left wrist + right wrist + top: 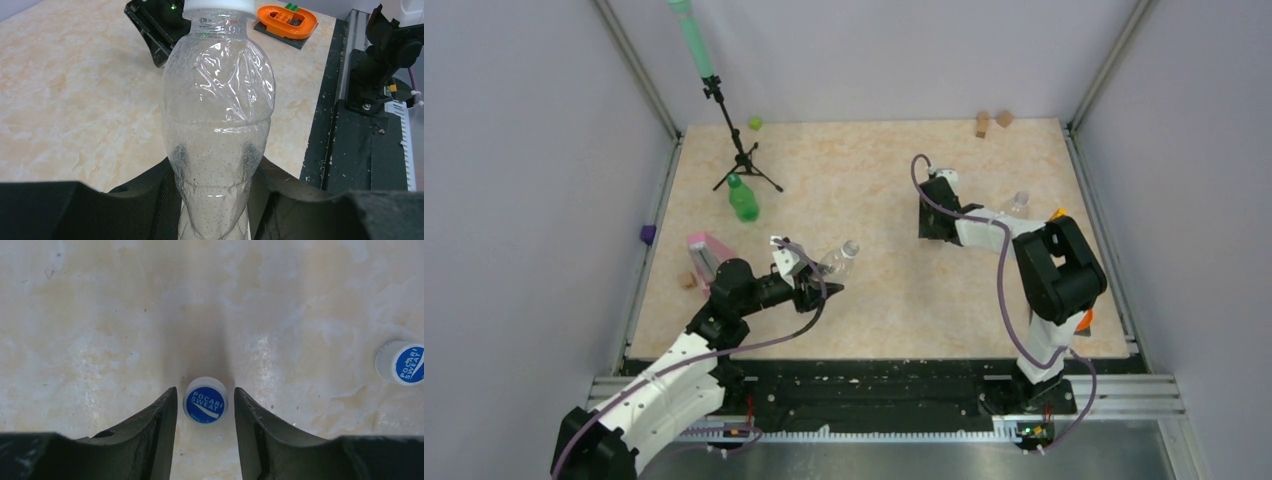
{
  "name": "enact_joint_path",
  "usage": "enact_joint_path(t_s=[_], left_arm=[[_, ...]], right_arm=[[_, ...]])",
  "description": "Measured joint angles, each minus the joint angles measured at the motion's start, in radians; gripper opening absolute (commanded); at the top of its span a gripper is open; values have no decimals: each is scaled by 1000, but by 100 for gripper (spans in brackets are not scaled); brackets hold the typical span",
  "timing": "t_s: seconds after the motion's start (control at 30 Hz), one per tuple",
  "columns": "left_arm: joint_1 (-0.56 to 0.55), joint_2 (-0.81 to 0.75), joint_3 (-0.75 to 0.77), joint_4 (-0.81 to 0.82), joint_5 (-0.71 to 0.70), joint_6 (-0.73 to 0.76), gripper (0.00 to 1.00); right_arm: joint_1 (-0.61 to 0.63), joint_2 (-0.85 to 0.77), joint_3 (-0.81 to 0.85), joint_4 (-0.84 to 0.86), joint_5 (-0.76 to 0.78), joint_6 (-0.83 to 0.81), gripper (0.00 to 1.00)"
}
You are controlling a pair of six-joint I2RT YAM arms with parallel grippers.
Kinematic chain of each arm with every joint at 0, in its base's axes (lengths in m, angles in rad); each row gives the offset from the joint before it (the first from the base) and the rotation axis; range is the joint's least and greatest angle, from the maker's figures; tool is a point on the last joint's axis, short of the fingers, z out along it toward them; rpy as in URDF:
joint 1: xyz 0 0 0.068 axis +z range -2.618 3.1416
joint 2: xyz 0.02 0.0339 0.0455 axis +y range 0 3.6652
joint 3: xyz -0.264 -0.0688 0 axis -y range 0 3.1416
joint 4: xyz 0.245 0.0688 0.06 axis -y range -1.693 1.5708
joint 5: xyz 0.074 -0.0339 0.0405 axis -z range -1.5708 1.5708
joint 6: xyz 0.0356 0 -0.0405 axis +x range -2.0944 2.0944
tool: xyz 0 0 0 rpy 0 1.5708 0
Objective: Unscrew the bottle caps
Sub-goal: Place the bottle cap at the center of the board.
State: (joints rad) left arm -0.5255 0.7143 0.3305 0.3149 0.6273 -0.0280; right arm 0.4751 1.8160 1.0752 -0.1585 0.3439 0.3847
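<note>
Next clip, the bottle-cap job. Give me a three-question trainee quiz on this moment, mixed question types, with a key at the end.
1. True or false: the left jaws are empty.
2. What sits between the right jaws? A) a blue-topped cap B) a coin C) a bolt
3. How many blue-topped caps show in the right wrist view?
Key: 1 false, they grip the clear bottle. 2 A. 3 two; the second cap is at the right edge.
</note>
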Motion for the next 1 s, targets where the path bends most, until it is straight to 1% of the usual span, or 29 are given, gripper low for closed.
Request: enact_joint_path(t_s=[0.17,0.3,0.37,0.43,0.5,0.6,0.67,0.73,0.8,0.9,1.0], left_arm=[[0,23,0,0,8,0,0],[0,37,0,0,10,1,2],[-1,43,0,0,9,4,2],[-1,50,0,-1,6,5,2],[-1,56,0,-1,5,6,2],[-1,65,0,-1,8,8,2],[-3,72,0,0,13,7,2],[-7,83,0,7,20,2,2],[-12,96,0,23,33,-5,2],[-23,116,1,47,49,-18,3],[-40,135,12,49,57,-27,2]], right_arm=[[-1,-14,0,-2,-28,-22,53],[0,-105,-1,-28,-70,-35,52],[4,-212,-12,-34,-114,-38,52],[12,-360,-45,-23,-176,-42,53],[23,-536,-107,27,-270,-40,55],[38,-800,-229,145,-458,-1,59],[46,-915,-287,225,-578,46,60],[64,-960,-311,281,-650,81,60],[109,-961,-327,311,-682,106,61],[193,-918,-344,322,-698,123,61],[236,-859,-348,325,-726,142,62]])
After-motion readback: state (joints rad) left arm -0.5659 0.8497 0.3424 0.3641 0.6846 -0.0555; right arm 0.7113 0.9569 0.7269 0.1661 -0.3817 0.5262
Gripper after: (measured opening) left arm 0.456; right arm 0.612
